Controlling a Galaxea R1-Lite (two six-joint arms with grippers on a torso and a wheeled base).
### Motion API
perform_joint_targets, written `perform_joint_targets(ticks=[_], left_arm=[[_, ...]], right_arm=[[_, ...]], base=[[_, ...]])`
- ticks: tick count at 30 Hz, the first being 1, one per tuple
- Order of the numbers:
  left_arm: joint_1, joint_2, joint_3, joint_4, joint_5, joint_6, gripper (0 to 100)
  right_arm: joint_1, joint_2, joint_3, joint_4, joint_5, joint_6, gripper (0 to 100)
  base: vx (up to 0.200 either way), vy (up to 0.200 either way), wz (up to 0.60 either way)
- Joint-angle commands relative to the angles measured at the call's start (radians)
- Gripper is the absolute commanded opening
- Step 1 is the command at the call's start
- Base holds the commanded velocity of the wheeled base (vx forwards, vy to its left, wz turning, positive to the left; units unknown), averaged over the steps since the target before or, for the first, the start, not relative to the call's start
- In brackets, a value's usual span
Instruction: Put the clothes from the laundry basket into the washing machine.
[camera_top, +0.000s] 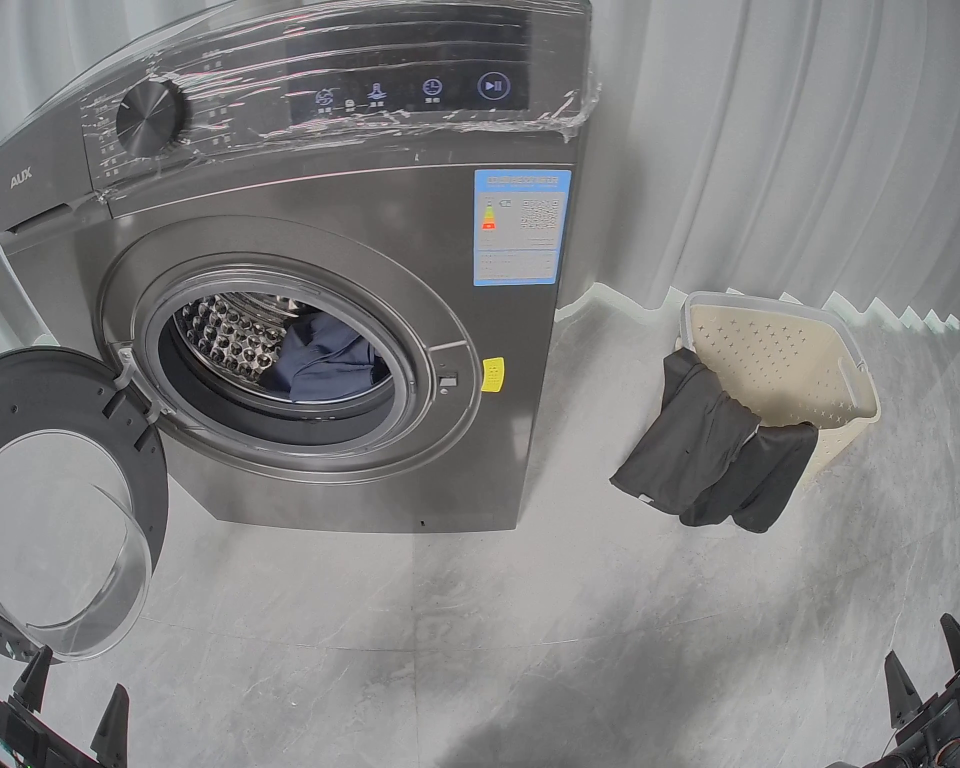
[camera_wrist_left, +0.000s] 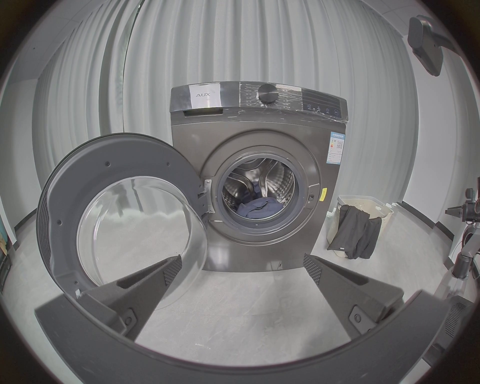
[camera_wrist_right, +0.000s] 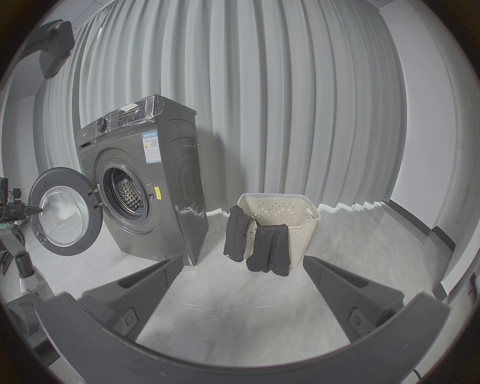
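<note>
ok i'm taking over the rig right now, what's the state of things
Left gripper: open, empty, low in front of the open door.
Right gripper: open, empty, facing the laundry basket from a distance.
Washing machine: one dark blue garment lies in the drum.
Dark clothes hang over the basket's front rim, down its outside.
Done: one garment loaded.
Left: grasp the dark clothes and put them in the drum.
</note>
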Motion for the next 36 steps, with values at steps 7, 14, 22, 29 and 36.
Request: perform_joint_targets(ticks=[7,14,22,29,36], left_arm=[[0.0,-0.012,0.018,0.0,0.0,-0.001,100],[0.0,-0.012,0.016,0.0,0.0,-0.004,100],[-0.001,-0.012,0.016,0.0,0.003,-0.01,100],[-0.001,-0.012,0.016,0.0,0.018,-0.024,100],[-0.001,-0.012,0.016,0.0,0.018,-0.024,100]], right_arm=[[0.0,-0.009,0.016,-0.001,0.0,0.0,100],[-0.001,-0.009,0.016,0.0,0.0,0.0,100],[-0.001,-0.007,0.016,-0.001,-0.001,0.001,100],[-0.001,-0.007,0.016,-0.001,-0.001,0.001,100],[-0.001,-0.007,0.016,-0.001,-0.001,0.003,100]], base=[[0.0,-0.2,0.0],[0.0,-0.2,0.0],[0.0,-0.2,0.0],[0.0,-0.2,0.0],[0.0,-0.171,0.0]])
